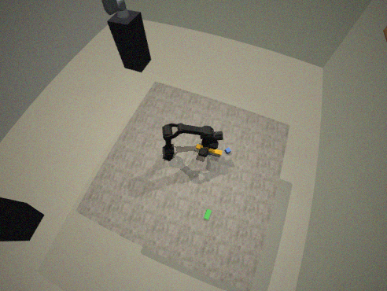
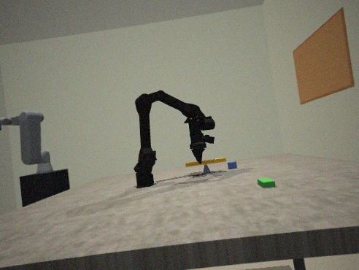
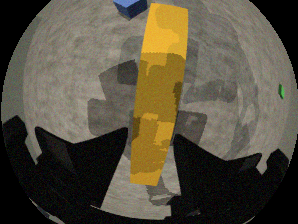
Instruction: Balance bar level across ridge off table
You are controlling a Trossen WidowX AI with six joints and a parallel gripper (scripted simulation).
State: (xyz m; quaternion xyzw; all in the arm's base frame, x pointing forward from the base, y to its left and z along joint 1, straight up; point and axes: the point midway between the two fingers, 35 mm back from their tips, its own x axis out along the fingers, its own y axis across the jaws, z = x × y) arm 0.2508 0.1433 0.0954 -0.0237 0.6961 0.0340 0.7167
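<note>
The yellow bar (image 1: 216, 152) (image 2: 219, 160) (image 3: 165, 30) lies across the top of the small blue-grey ridge (image 2: 206, 170). In the exterior view it looks about level, with both ends clear of the table. My gripper (image 1: 208, 149) (image 2: 200, 161) (image 3: 150, 135) points down at the bar, toward the arm-base side of the ridge. Its fingers are open around the bar, one on each side. The wrist view shows a thin gap at the left finger; the right fingertip is very close to the bar's edge. The ridge is hidden under the bar in the wrist view.
A blue block (image 1: 228, 150) (image 2: 232, 165) (image 3: 131, 8) sits just beyond the bar's far end. A green block (image 1: 208, 215) (image 2: 266, 182) (image 3: 282, 91) lies farther off to the side. Another robot arm (image 2: 31, 139) stands on a black pedestal (image 1: 131, 43) (image 2: 45, 187) away from the table.
</note>
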